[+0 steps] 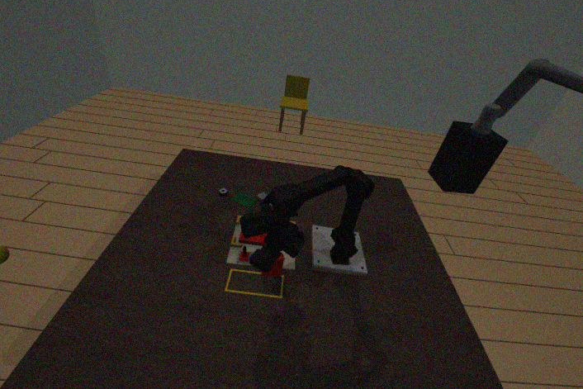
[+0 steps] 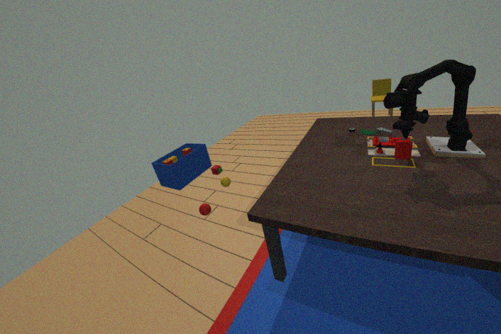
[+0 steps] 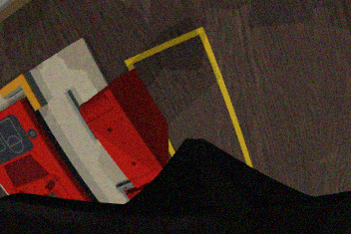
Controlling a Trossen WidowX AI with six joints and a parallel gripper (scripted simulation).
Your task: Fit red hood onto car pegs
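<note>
A red box-like part [image 1: 272, 268] [image 2: 403, 149] [image 3: 125, 145] stands at the jig board's front edge, overlapping a yellow outline. Two dark dots show on its top. I cannot tell whether it is the hood. The red chassis [image 1: 253, 237] [image 2: 376, 143] [image 3: 62, 174] lies on the pale jig board [image 1: 233, 258] [image 2: 372, 152] [image 3: 80, 62], with a grey block [image 2: 383, 140] on it. The pegs are not clear. My gripper [image 2: 405, 136] [image 3: 193, 148] is shut and empty, above and just behind the box-like part. In the top view the arm hides its fingertips and part of the board.
The yellow outline [image 1: 253, 293] [image 2: 392, 166] [image 3: 224, 98] lies in front. A red socket [image 1: 244, 257] [image 2: 380, 150] with a black knob is on the board. A green plate [image 1: 244, 199] [image 2: 368, 132] and a wheel [image 1: 223, 192] [image 2: 352, 129] lie behind. The arm's white base plate [image 1: 322, 253] [image 2: 438, 146] is rightward.
</note>
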